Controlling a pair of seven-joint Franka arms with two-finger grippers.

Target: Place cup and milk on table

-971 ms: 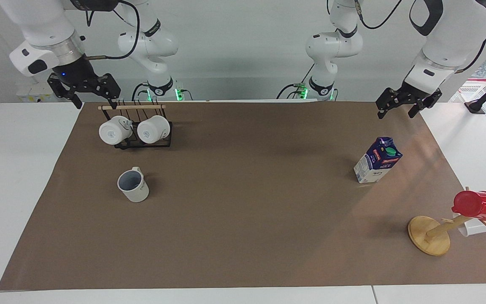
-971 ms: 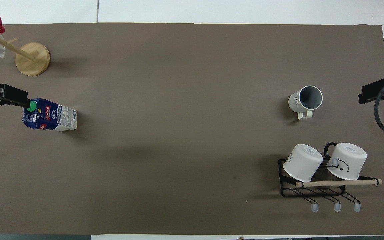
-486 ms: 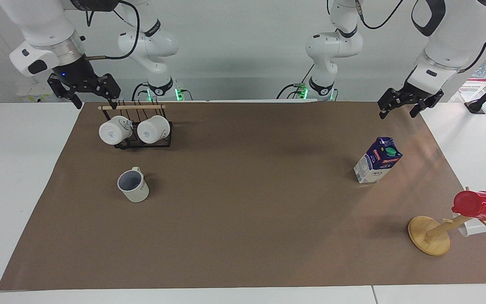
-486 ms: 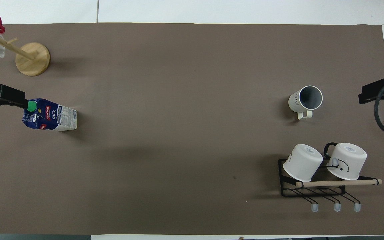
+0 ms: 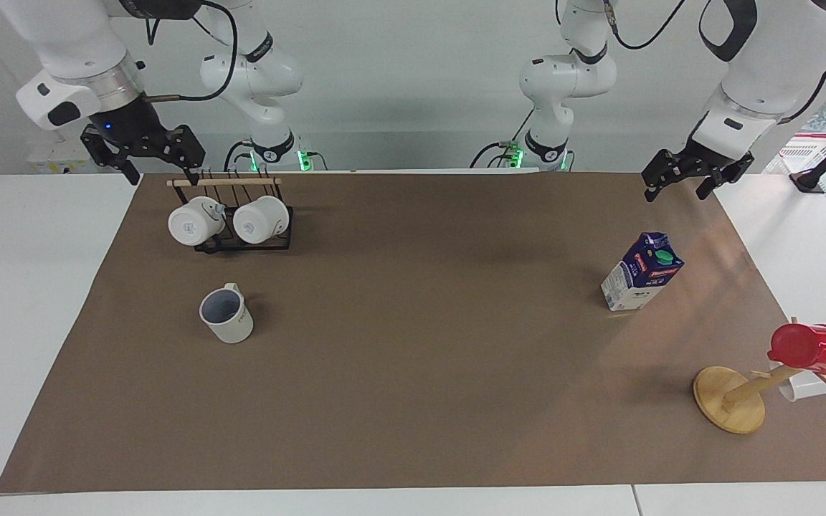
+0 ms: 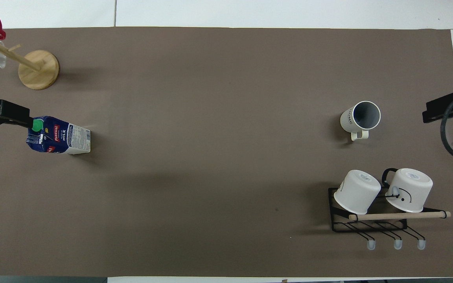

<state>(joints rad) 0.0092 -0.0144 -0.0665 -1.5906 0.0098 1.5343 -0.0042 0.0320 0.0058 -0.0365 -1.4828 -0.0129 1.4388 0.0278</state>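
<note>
The cup (image 5: 226, 315), off-white with a grey-blue inside, stands upright on the brown sheet of the table (image 5: 420, 373), farther from the robots than the mug rack; it also shows in the overhead view (image 6: 361, 118). The milk (image 5: 641, 272), a blue and white carton with a green cap, stands on the sheet toward the left arm's end (image 6: 59, 135). My left gripper (image 5: 676, 190) hangs open and empty in the air over the sheet's edge, apart from the milk. My right gripper (image 5: 162, 176) hangs open and empty over the sheet's corner beside the rack.
A black wire rack (image 5: 244, 244) holds two white mugs (image 5: 191, 223) upside down and tilted near the right arm. A wooden mug tree (image 5: 730, 401) with a red cup (image 5: 811, 349) stands toward the left arm's end, farther from the robots than the milk.
My left gripper has drawn very slightly away from the milk. The right arm, the cup and the milk have not moved.
</note>
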